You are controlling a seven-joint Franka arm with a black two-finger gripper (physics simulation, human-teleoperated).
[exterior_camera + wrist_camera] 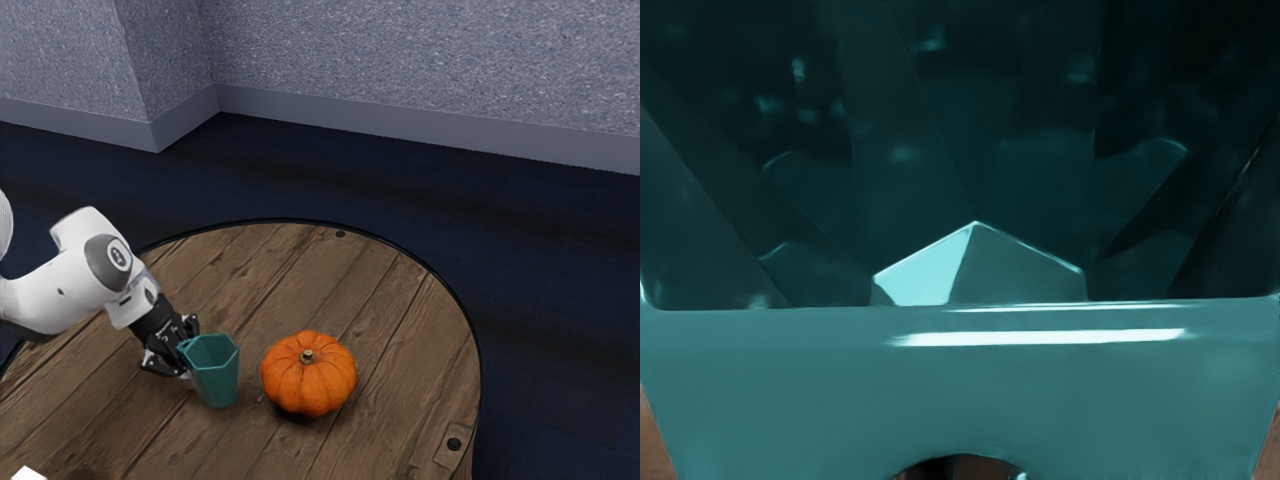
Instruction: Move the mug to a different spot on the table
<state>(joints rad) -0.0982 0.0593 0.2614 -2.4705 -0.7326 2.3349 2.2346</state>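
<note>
Teal mug (212,372): stiff, light, glossy, probably slippery; thin rim wall suits a pinch.
Jaws: right at that wall; cannot tell whether gripping.

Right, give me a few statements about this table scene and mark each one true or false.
1. The mug stands with its opening up. True.
2. The pumpkin sits on the exterior view's left of the mug. False: it sits on the mug's right in that view, a little apart from it.
3. The gripper is at the side of the mug away from the pumpkin. True.
4. The mug is red. False: it is teal.
5. The table is round and wooden. True.
</note>
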